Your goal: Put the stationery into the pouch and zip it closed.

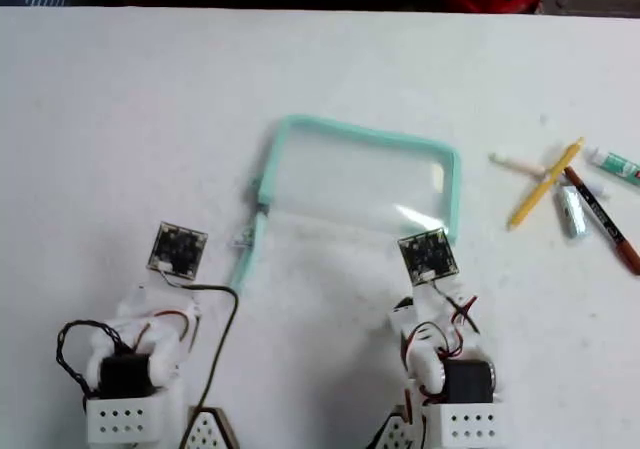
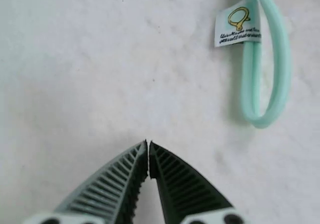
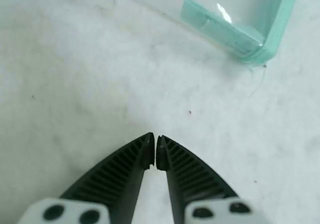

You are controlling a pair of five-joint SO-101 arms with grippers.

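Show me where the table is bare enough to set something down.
Bare: the wide stretch of table left of the pouch, and the band between the pouch and the far edge. Crowded: the right side, where the stationery lies crossed, and the near edge around the left arm and right arm.

Clear pouch (image 1: 355, 184), mint-green trim

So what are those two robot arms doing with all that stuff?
Nothing is being held right now. Both arms sit at the near edge of the table, and the left gripper and right gripper are shut on nothing. The clear pouch with mint-green edging lies flat just beyond them. The stationery, including a yellow pen and a brown marker, lies in a loose pile on the right arm's side, outside the pouch.
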